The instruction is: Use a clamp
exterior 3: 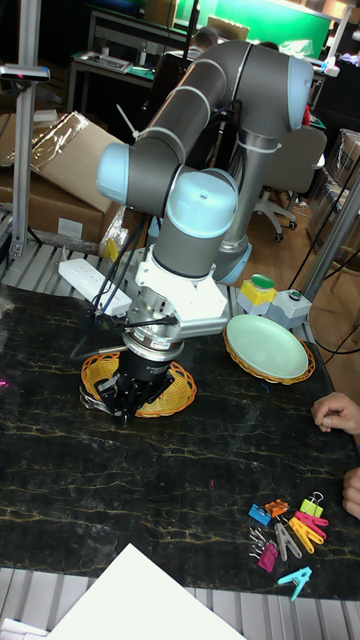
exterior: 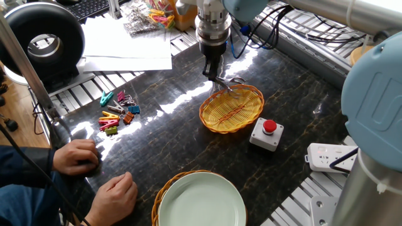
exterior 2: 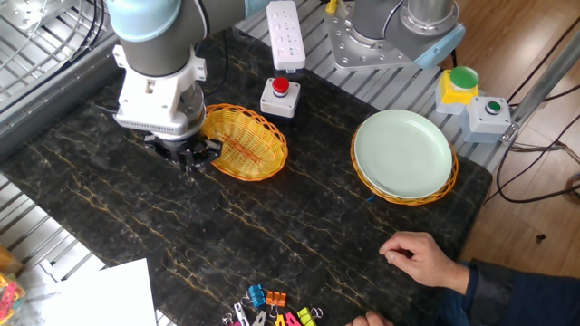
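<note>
A scatter of coloured plastic pegs [exterior: 117, 113] is seen at the left of the dark, gold-veined marble table [exterior: 163, 144], well apart from the work and beside a person's resting hand [exterior: 76, 154]. Further right, the gripper [exterior: 212, 68] is held upright over the far rim of the basket [exterior: 231, 108], its dark fingers drawn close together on the clamp [exterior: 227, 81]; the jaws appear shut on it, though the contact itself is too small to be made out. The clamp, slim and silvery with thin looped wire arms, is seen just at the basket's rim, touching or nearly so, presumably so that it can be pinched onto the woven edge. The basket is an oval of yellow wicker with an orange stripe along its floor. To its right a grey box with a red button [exterior: 268, 133] is stood, and nearer the front a smooth pale green plate [exterior: 201, 201] is set in a second wicker tray.
</note>
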`<action>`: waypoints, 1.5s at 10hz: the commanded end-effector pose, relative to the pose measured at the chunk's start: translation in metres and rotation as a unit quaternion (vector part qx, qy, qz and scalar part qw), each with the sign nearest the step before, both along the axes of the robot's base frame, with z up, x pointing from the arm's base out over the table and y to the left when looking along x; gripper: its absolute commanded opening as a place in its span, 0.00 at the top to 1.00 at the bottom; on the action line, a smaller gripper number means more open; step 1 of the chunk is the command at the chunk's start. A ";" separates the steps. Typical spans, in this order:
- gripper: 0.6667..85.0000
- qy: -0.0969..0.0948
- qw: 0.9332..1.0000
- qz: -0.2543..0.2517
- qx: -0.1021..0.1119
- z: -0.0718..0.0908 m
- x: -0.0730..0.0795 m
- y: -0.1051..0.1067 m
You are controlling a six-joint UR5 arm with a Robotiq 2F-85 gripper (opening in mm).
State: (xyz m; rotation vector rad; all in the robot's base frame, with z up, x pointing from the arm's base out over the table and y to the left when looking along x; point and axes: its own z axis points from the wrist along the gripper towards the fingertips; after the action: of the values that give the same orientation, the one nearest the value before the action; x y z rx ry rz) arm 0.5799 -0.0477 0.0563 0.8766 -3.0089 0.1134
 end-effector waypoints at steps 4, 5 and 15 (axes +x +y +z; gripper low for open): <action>0.72 -0.003 1.000 0.016 0.002 0.001 0.001 -0.002; 0.72 -0.005 1.000 0.021 0.005 -0.003 0.004 0.000; 0.39 -0.003 0.998 0.049 0.035 0.007 0.000 0.010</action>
State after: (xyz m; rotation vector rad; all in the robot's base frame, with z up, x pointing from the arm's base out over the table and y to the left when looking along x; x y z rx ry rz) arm 0.5812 -0.0385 0.0580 1.0043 -2.9951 0.0416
